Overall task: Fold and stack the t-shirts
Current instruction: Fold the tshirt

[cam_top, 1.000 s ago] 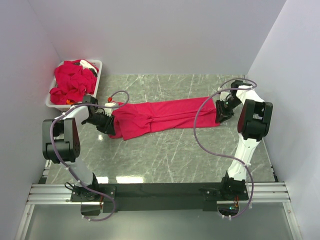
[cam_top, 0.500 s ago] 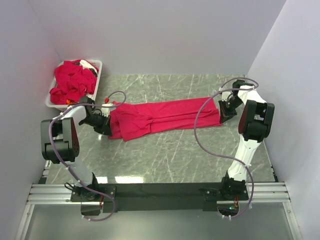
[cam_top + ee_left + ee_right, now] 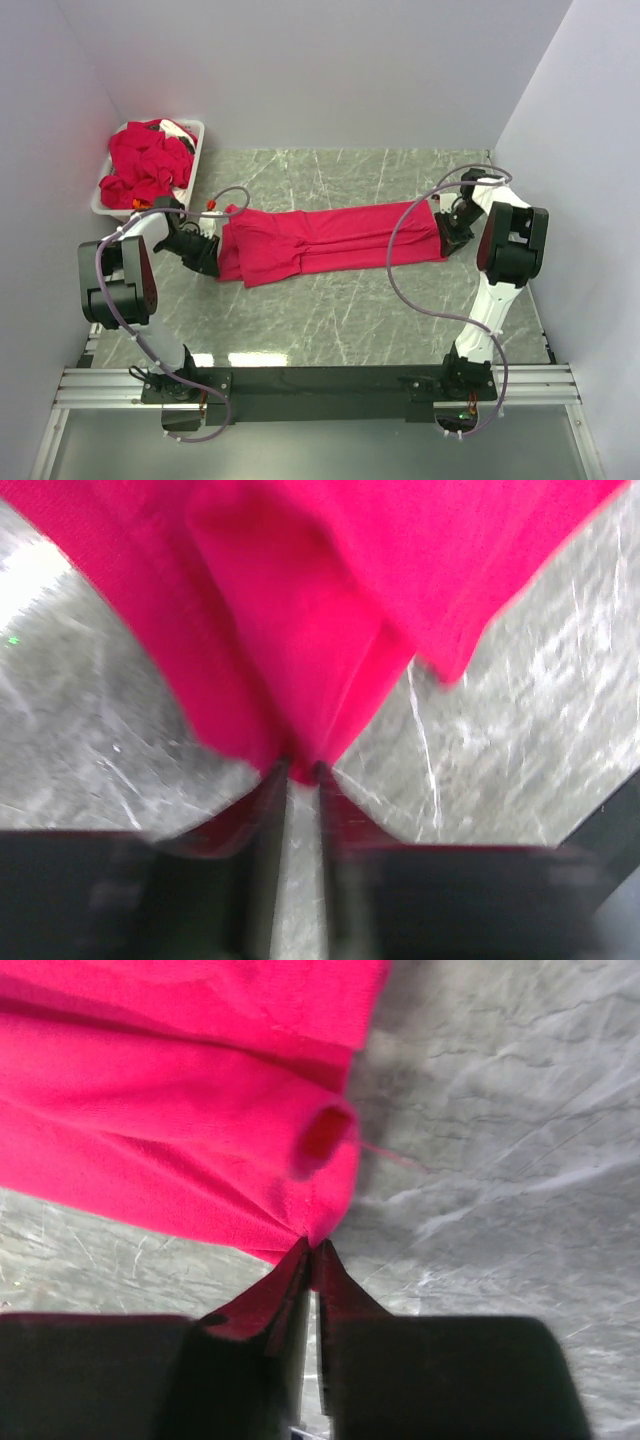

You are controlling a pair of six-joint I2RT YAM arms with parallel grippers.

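T-shirt (image 3: 330,238), crimson, lies flat on the grey marble surface (image 3: 350,320), drawn into a long narrow band that spans from one set of jaws to the other. Left jaws: nearly closed, pinching a bunched fold at the shirt's end between their tips; the fabric fans out ahead of them. Right jaws: pressed together on the opposite end, with a small rolled loop of cloth just ahead of the tips. More red t-shirts (image 3: 145,165) sit heaped in a white bin (image 3: 199,135) beyond the left jaws, apart from the stretched shirt.
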